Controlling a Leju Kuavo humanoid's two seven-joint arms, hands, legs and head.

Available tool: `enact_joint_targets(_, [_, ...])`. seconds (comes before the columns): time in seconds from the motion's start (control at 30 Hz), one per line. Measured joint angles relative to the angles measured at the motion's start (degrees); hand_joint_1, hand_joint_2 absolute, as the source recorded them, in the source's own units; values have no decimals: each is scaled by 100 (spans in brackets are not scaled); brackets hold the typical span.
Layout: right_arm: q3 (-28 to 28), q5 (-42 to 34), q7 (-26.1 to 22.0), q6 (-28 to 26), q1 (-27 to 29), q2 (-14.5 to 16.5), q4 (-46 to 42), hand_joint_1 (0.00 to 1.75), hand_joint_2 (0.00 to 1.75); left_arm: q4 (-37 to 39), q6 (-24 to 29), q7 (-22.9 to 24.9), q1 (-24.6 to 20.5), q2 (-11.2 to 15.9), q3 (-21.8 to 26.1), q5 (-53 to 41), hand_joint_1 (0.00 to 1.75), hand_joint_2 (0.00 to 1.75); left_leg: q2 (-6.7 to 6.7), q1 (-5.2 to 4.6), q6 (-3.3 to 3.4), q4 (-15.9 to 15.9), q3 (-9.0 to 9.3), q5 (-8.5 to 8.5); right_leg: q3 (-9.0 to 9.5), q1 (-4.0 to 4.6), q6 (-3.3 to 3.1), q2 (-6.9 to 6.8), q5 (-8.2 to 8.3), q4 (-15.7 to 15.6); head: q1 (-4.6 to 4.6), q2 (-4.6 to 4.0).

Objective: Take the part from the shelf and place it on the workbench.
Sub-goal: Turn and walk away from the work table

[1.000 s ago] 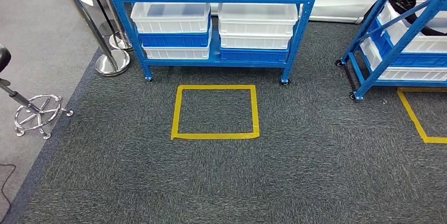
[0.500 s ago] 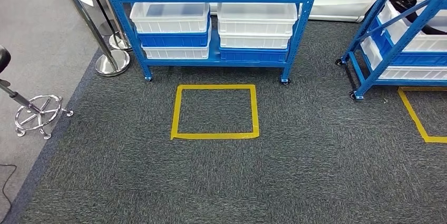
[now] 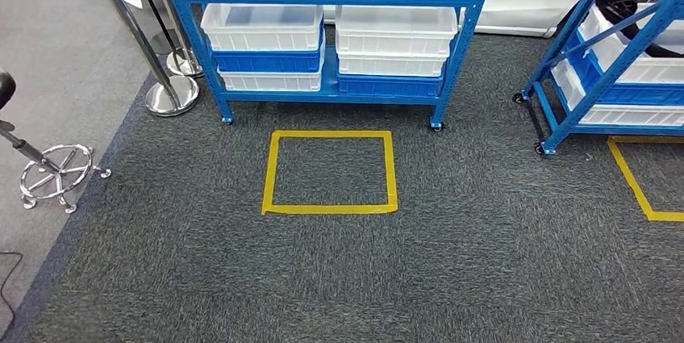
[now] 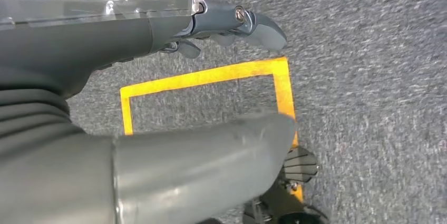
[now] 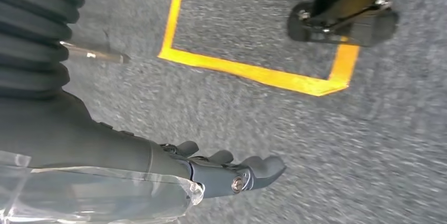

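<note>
- The robot is facing a blue metal shelf rack point(image 3: 327, 4) whose lower tier is carrying stacked white and blue plastic bins point(image 3: 327, 48); I judge the part is lying in one of them, but the head view is not showing it, so choosing the wrong bin is the first risk.
- A yellow tape square point(image 3: 329, 172) is lying on the dark grey carpet point(image 3: 339, 278) just in front of the rack. Stopping short of it, or askew, is likely to be leaving the bins out of comfortable reach.
- The left hand point(image 4: 158, 103) is hanging over the carpet near a taped corner, holding nothing, its fingers point(image 4: 248, 23) lying loosely apart from the thick thumb.
- The right hand point(image 5: 174, 171) is likewise hanging empty, its fingers point(image 5: 248, 171) slightly curled and parted, grasping nothing.
- The top blue shelf is overhanging the bins, so an arm rising too steeply may be knocking its front edge.
- A second blue rack point(image 3: 613, 52) is standing near on the right, and chrome barrier posts point(image 3: 157, 52) and a chrome stool base point(image 3: 60, 173) on the left; a wide turn could be clipping them.
- The surface meant to receive the part is not appearing here, so the carrying route is uncertain.
</note>
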Motion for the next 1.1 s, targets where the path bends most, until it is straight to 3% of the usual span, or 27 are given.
enact_joint_targets(0.07, [97,-151,43,91,61,-23,-2,0,0,-54,-13,61,17,36,-220,287,0,0,3,3,-62,2,7,-18,8,-9,-58,8,17,-24,1,0])
enact_joint_targets(0.13, [195,-299,80,180,96,-57,-20,0,0,-86,-26,118,69,68,-454,571,0,0,3,16,-128,188,-53,-170,31,-34,-123,-3,35,-67,0,0])
enact_joint_targets(0.23, [344,-514,133,310,98,-106,-114,0,0,-94,-60,207,219,100,-795,980,0,0,3,57,-210,1150,-481,-702,38,-35,-164,-18,37,-82,-1,0])
enact_joint_targets(0.27, [398,-587,150,354,91,-121,-169,0,0,-93,-72,238,292,108,-903,1121,0,0,3,68,-224,1436,-616,-796,40,-32,-167,-21,34,-80,-1,0])
enact_joint_targets(0.3, [450,-659,166,398,81,-135,-233,0,0,-90,-82,270,372,115,-1009,1260,0,0,3,75,-230,1550,-671,-783,45,-29,-168,-21,30,-79,-2,0])
enact_joint_targets(0.33, [502,-731,185,441,67,-150,-306,0,0,-84,-91,301,456,121,-1113,1390,0,0,3,80,-227,1439,-621,-657,54,-29,-165,-20,25,-77,-2,0])
enact_joint_targets(0.43, [649,-927,237,560,23,-180,-531,0,0,-67,-114,379,671,150,-1426,1762,0,0,6,68,-164,351,-118,-111,86,-21,-128,-15,5,-74,-2,0])
enact_joint_targets(0.5, [762,-1066,269,645,3,-207,-657,0,0,-61,-127,433,773,177,-1665,2029,0,0,3,35,-99,5,28,-24,87,-15,-64,-18,-4,-75,-1,0])
enact_joint_targets(0.6, [939,-1290,331,778,16,-260,-779,0,0,-61,-155,521,883,220,-2023,2451,0,0,4,31,13,-69,62,12,102,-17,43,-20,-26,-70,1,0])
enact_joint_targets(0.63, [995,-1366,353,822,45,-281,-798,0,0,-71,-166,549,899,232,-2139,2593,0,0,13,44,61,-110,83,39,70,-17,67,-18,-103,24,3,0])
enact_joint_targets(0.73, [1162,-1590,415,958,224,-337,-800,0,0,-191,-194,630,882,269,-2506,3015,0,0,31,45,151,-162,102,70,-346,-23,100,-13,-610,912,3,0])
enact_joint_targets(0.77, [1214,-1658,438,997,305,-351,-783,0,0,-259,-201,656,861,282,-2622,3145,0,0,31,36,158,-160,100,67,-502,-24,106,-13,-728,1223,2,0])
enact_joint_targets(0.8, [1262,-1720,458,1033,392,-366,-754,0,0,-335,-207,681,831,293,-2728,3261,0,0,29,29,160,-159,104,56,-586,-25,110,-14,-740,1380,2,0])
enact_joint_targets(0.83, [1306,-1780,476,1068,484,-383,-710,0,0,-423,-215,703,794,302,-2829,3374,0,0,25,25,159,-155,113,42,-569,-25,110,-14,-640,1330,2,0])
enact_joint_targets(0.87, [1349,-1838,494,1103,581,-399,-661,0,0,-520,-220,724,748,308,-2927,3484,0,0,20,24,148,-149,127,16,-444,-25,104,-16,-453,1069,2,0])
enact_joint_targets(0.93, [1435,-1953,531,1173,756,-437,-567,0,0,-711,-234,764,664,320,-3119,3701,0,0,14,12,97,-119,153,-61,-75,-13,73,-21,-129,331,3,0])
enact_joint_targets(1.0, [1533,-2077,560,1247,883,-468,-514,0,0,-862,-250,814,611,345,-3315,3934,0,0,22,-7,25,-94,171,-162,124,0,24,-17,-86,-55,2,0])
enact_joint_targets(1.1, [1690,-2289,609,1377,983,-500,-528,0,0,-966,-281,903,623,393,-3653,4346,0,0,36,1,-77,-79,236,-267,209,4,-84,-10,-154,-116,1,0])
